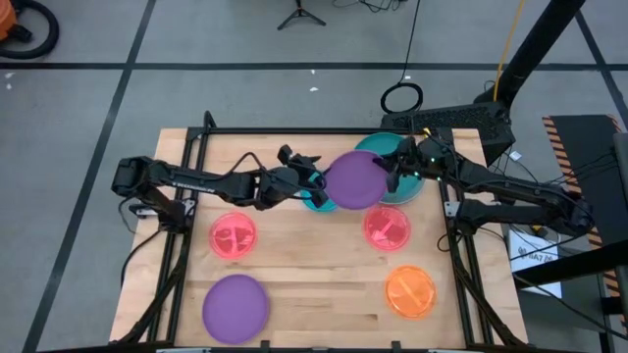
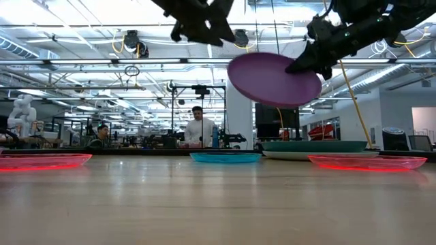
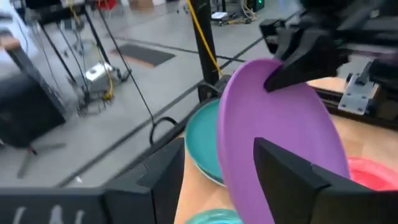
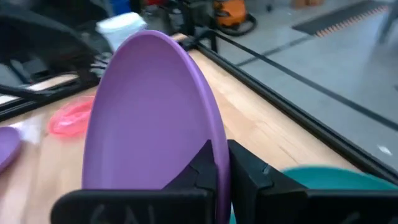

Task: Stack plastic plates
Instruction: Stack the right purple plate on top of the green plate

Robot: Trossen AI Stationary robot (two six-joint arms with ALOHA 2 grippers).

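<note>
A purple plate (image 1: 353,179) hangs tilted in the air over the table's far middle, held by my right gripper (image 1: 395,175) at its right edge. My left gripper (image 1: 306,176) is open beside the plate's left edge; in the low view it (image 2: 201,27) stands apart from the plate (image 2: 272,78). A dark green plate (image 1: 391,149) rests on a lighter plate (image 2: 286,155) at the far right. A small cyan plate (image 1: 316,202) lies partly hidden under the raised plate. Two pink-red plates (image 1: 233,235) (image 1: 387,227), an orange plate (image 1: 410,291) and a second purple plate (image 1: 235,306) lie flat. My right gripper (image 4: 221,162) pinches the purple plate's rim (image 4: 214,134) between its two fingers, one on each face. It comes from the table's right side, slanting downward. The plate is lifted clear of the table and tilted, its free edge toward the left arm.
The table's metal frame rails (image 1: 186,196) run along the left and right sides. Bare wood shows in the middle near part of the table (image 1: 324,284). People and benches stand in the room beyond the far edge (image 2: 201,126).
</note>
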